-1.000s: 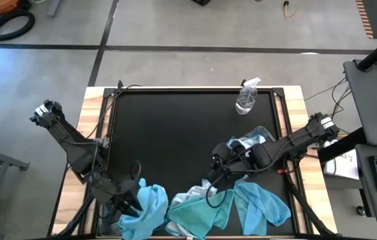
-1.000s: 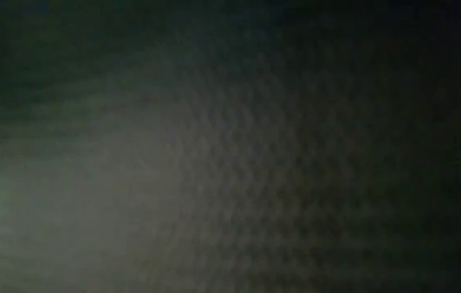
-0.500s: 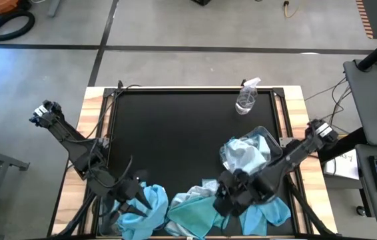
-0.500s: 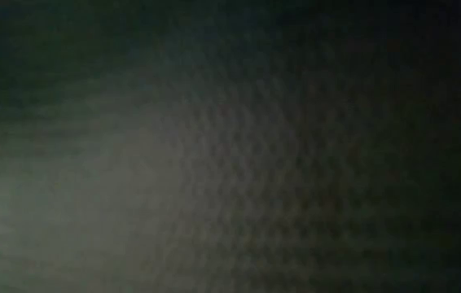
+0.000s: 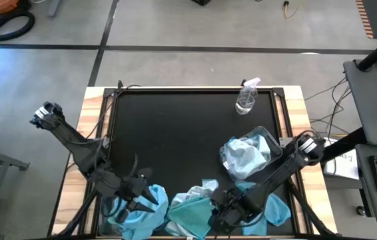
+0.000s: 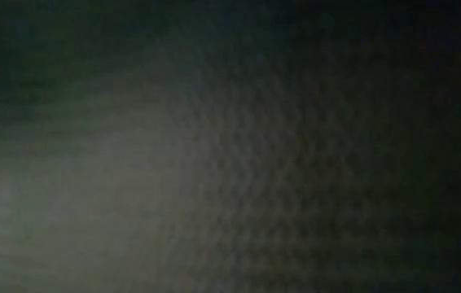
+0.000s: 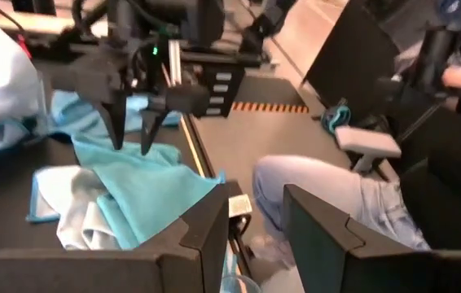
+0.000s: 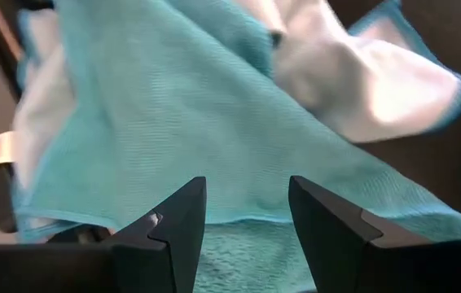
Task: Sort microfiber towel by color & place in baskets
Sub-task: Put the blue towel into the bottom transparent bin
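Hovering just above a teal towel (image 8: pixel 173 122), the right gripper (image 8: pixel 243 220) is seen with fingers parted, empty; the left gripper (image 7: pixel 251 236) is likewise released.

Low view dark, blurred throughout

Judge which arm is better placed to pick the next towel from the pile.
Right, probably. The right gripper hangs open just above a teal towel in the pile. The left gripper is also open, over the blue towels at the table's near left, facing off the table edge.
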Available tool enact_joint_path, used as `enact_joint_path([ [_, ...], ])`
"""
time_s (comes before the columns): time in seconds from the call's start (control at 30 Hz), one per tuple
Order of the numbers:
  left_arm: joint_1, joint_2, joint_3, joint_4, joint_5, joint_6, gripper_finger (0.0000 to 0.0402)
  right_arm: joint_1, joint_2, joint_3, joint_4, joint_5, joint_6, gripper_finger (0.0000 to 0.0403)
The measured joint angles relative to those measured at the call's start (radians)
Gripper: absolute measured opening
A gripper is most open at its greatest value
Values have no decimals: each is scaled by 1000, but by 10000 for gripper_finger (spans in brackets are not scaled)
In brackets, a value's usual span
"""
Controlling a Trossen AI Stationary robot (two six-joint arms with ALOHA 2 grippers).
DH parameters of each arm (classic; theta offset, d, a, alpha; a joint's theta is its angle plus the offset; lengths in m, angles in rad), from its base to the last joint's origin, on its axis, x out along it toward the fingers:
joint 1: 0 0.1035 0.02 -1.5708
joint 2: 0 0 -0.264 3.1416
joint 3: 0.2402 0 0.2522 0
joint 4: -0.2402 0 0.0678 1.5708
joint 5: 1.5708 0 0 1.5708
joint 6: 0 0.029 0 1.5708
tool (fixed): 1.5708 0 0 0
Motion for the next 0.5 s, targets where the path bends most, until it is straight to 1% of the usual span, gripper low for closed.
enact_joint_path([
  [0.2,28,105,0,27,51,0,104,0,-10,56,0,4,-32,171],
  [0.33,58,188,0,70,112,0,104,1,-15,97,-6,4,-37,171],
  [0.4,70,228,0,96,157,0,104,1,-15,114,-4,4,-47,171],
  [0.5,85,285,0,173,275,0,104,1,-15,125,-7,3,-54,171],
])
